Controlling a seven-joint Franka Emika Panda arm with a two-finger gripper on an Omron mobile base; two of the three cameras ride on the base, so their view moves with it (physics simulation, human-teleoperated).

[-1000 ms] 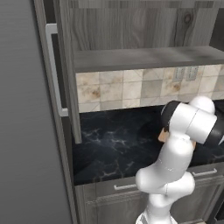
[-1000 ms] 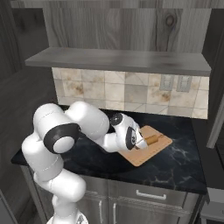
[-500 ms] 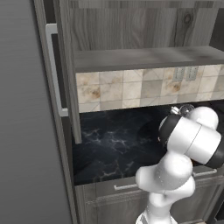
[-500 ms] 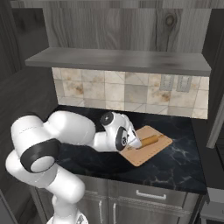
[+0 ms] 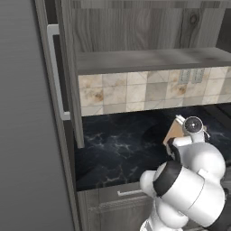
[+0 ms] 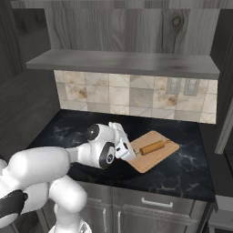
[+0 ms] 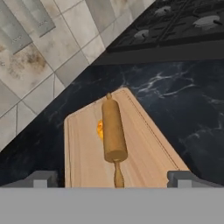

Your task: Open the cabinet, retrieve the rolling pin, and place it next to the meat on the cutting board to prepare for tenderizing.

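Observation:
The orange-brown rolling pin (image 7: pixel 113 131) lies flat on the light tan cutting board (image 7: pixel 83 153), also seen as rolling pin (image 6: pixel 152 147) on the board (image 6: pixel 157 159). A small orange-yellow bit of the meat (image 7: pixel 99 129) peeks out from its left side, touching it. My gripper (image 7: pixel 113 179) is open and a little short of the pin, whose near knob handle lies on the board between the fingertips (image 7: pixel 41 178) without touching them. The hand (image 6: pixel 119 144) hovers at the board's left edge. The cabinet (image 5: pixel 149 61) stands open, its door (image 5: pixel 67 90) swung to the left.
Black marbled countertop (image 6: pixel 182 175) surrounds the board. Behind it is a tiled wall with outlets (image 6: pixel 182 85). A stove (image 7: pixel 175 26) lies beyond the board's far end. Grey drawer fronts (image 6: pixel 154 202) run below the counter. My own arm (image 5: pixel 189 189) blocks the lower right of the left base view.
The hand has drawn back to the left, away from the board, and the elbow has swung lower and closer to the base. The rolling pin stays on the board.

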